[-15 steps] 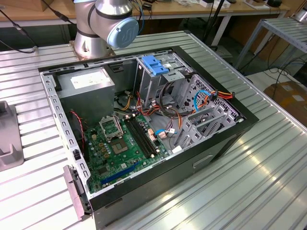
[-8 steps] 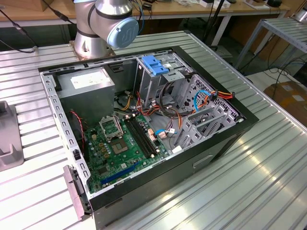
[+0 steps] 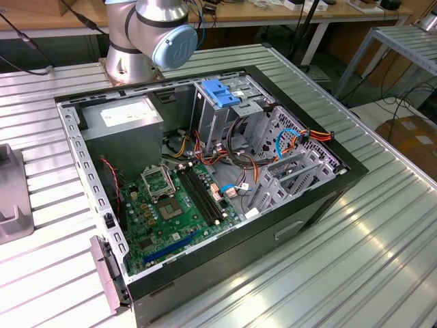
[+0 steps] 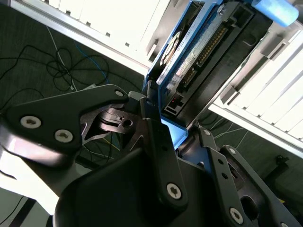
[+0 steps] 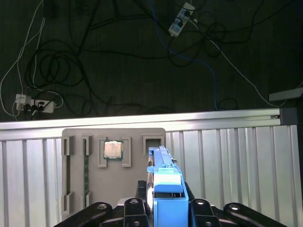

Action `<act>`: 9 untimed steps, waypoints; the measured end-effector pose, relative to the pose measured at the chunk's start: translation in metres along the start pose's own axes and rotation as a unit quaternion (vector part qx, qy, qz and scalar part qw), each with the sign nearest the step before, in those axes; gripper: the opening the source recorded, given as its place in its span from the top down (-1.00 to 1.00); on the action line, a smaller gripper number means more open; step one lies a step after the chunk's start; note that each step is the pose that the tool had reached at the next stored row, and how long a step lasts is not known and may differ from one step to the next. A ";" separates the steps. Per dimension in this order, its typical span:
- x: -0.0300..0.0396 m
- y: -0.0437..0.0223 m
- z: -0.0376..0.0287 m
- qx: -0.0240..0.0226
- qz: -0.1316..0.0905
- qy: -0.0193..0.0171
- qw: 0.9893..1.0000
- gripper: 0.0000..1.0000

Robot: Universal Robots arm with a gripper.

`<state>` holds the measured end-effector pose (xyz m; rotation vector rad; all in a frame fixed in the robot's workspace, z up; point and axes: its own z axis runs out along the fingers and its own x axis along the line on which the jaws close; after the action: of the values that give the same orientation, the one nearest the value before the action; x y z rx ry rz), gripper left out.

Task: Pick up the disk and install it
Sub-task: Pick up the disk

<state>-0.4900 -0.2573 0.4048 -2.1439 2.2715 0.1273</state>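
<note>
The disk (image 5: 165,185) shows bright blue rails, the ribbed table (image 5: 236,165) is silver-grey, and the motherboard (image 3: 160,220) is green with black slots.

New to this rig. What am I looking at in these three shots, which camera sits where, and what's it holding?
It is one robot arm standing on a ribbed metal table. The exterior view comes from a camera off the arm. It shows an open computer case lying on that table, with the motherboard facing up.

The two wrist views come from cameras riding on the arm near its wrist. In both, the gripper has its fingers closed on the disk, a grey drive with blue side rails, seen edge-on.

Beyond the disk in the first wrist view, a grey holder tray lies on the table and carries a processor chip.
</note>
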 end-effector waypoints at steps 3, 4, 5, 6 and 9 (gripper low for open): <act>-0.0001 0.0001 -0.0012 0.000 0.000 0.000 1.000 0.26; -0.0001 0.0001 -0.0016 0.000 0.000 0.000 1.000 0.26; -0.0001 0.0001 -0.0020 0.000 0.000 0.000 1.000 0.26; -0.0002 0.0001 -0.0023 0.000 0.000 0.000 1.000 0.26; -0.0003 0.0002 -0.0040 0.000 0.000 0.000 1.000 0.26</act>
<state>-0.4900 -0.2573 0.4088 -2.1439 2.2716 0.1273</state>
